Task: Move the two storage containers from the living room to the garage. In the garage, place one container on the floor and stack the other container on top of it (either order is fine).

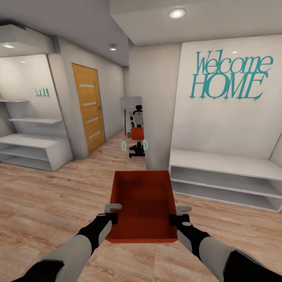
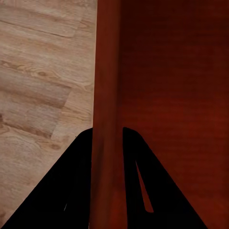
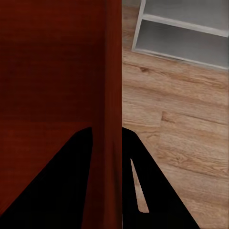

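The wall of the storage container (image 1: 143, 203) I carry runs between the fingers of my left gripper (image 1: 112, 212) and of my right gripper (image 1: 181, 214). My forearms are cut off at the frame's lower edge. The white bench shelf (image 1: 235, 178) runs out at the right edge. At centre, the mirror (image 1: 133, 131) shows my reflection too small to make out detail.

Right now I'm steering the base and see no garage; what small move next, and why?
Probably roll ahead toward the corridor by the wooden door, keeping both grips: the left gripper and right gripper each clamp a side wall of the storage container above wood plank floor.
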